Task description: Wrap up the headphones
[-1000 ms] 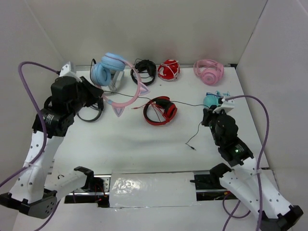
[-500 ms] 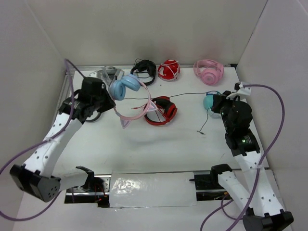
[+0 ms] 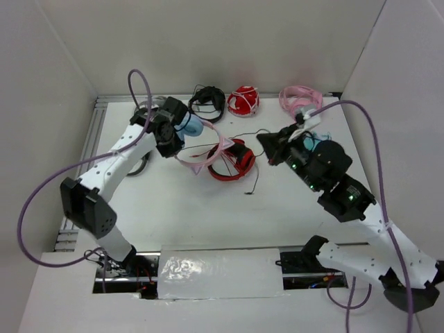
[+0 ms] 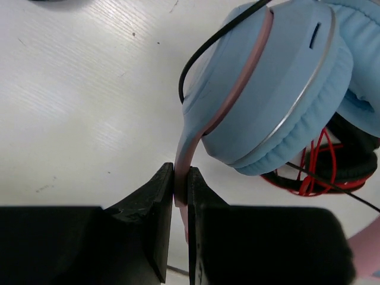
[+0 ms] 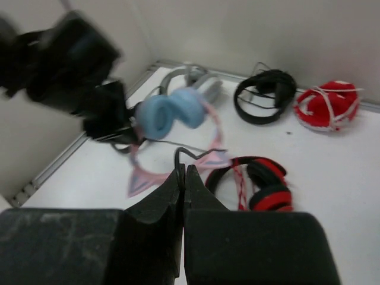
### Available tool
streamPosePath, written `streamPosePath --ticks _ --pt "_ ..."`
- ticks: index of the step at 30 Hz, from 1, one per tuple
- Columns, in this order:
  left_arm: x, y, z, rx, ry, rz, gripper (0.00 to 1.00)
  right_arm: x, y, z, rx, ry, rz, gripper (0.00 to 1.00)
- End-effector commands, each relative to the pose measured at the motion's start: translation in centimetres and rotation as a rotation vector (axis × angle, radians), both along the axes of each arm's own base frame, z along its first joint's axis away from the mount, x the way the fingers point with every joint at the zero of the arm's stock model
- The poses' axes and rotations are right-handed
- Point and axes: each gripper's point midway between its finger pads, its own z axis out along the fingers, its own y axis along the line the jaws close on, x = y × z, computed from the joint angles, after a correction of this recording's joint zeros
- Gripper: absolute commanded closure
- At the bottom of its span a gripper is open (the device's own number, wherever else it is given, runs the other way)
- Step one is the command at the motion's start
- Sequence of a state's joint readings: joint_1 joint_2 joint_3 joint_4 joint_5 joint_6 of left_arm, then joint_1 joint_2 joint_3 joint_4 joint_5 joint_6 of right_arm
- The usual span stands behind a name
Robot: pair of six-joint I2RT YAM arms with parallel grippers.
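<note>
Wrapping seems hardly begun. The left claw (image 4: 180,178) clenches the headphones (image 4: 273,89) by the headband (image 4: 234,83). At their three o'clock, the right claw (image 5: 183,172) pinches the cable (image 4: 202,47), which hangs loose, not wound.

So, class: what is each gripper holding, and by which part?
Left gripper clamps the headphones by the pink headband; right gripper pinches their cable.
</note>
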State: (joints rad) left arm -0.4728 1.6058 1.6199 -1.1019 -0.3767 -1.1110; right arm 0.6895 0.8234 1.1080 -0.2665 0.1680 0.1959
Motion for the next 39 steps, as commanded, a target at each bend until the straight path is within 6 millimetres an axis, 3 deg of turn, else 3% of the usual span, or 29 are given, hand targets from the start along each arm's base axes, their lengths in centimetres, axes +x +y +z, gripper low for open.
streamPosePath --ticks 1,2,3,4,6,8,11,18,19,21,22,24,29,32,34,35,36,39 --pt "0.5 0.0 0.8 0.007 0.040 0.230 1.00 -1.8 4.4 2.8 -0.017 -0.059 0.076 1.00" --pt "-0.2 -0.3 0.3 0.004 0.089 0.282 1.00 -2.3 5.9 3.2 -0.027 -0.064 0.092 1.00" --pt "0.7 -1.2 -0.2 0.001 0.101 0.274 1.00 -4.1 8.5 3.0 -0.043 -0.057 0.161 1.00" --pt "0.9 -1.8 -0.4 -0.014 0.111 0.272 1.00 -3.8 10.9 1.4 -0.091 -0.026 0.164 1.00" --pt "1.0 -3.3 -1.0 -0.074 0.147 0.289 1.00 -4.7 13.5 1.5 -0.078 0.000 0.181 1.00" --pt "1.0 -4.2 -1.1 -0.123 0.162 0.297 1.00 -4.7 16.7 -0.1 -0.087 0.037 0.233 1.00" --pt "0.9 -5.1 -0.5 -0.168 0.146 0.303 1.00 -5.1 19.8 -2.3 -0.079 0.072 0.359 1.00" --pt "-0.3 -5.6 2.1 -0.288 0.053 0.252 1.00 -4.2 22.2 -8.3 -0.151 0.130 0.444 1.00" --pt "-0.1 -5.9 3.7 -0.340 -0.007 0.226 1.00 -4.0 22.3 -9.3 -0.171 0.133 0.451 1.00" --pt "-0.4 -6.2 4.0 -0.371 -0.029 0.181 1.00 -4.4 22.8 -11.2 -0.208 0.130 0.498 1.00" --pt "-0.3 -6.4 5.6 -0.417 -0.083 0.162 1.00 -4.6 22.9 -12.1 -0.227 0.138 0.514 1.00" --pt "-0.7 -6.5 6.4 -0.445 -0.108 0.138 1.00 -5.1 23.5 -14.0 -0.249 0.138 0.562 1.00" --pt "-1.2 -6.4 10.6 -0.537 -0.241 0.060 1.00 -5.4 24.2 -17.7 -0.289 0.162 0.602 1.00" --pt "-1.5 -5.6 12.9 -0.554 -0.304 0.033 1.00 -5.9 24.1 -18.8 -0.291 0.132 0.615 1.00" --pt "-1.6 -4.6 14.2 -0.551 -0.344 0.040 1.00 -6.0 23.1 -21.0 -0.312 0.140 0.595 1.00" --pt "-1.7 -4.3 14.6 -0.548 -0.352 0.046 1.00 -5.9 23.0 -20.6 -0.283 0.115 0.585 1.00" --pt "-1.7 -3.5 15.3 -0.552 -0.374 0.061 1.00 -6.4 22.0 -22.7 -0.299 0.140 0.584 1.00" --pt "-1.7 -2.2 16.8 -0.558 -0.424 0.073 1.00 -7.4 20.8 -25.0 -0.265 0.160 0.590 1.00"
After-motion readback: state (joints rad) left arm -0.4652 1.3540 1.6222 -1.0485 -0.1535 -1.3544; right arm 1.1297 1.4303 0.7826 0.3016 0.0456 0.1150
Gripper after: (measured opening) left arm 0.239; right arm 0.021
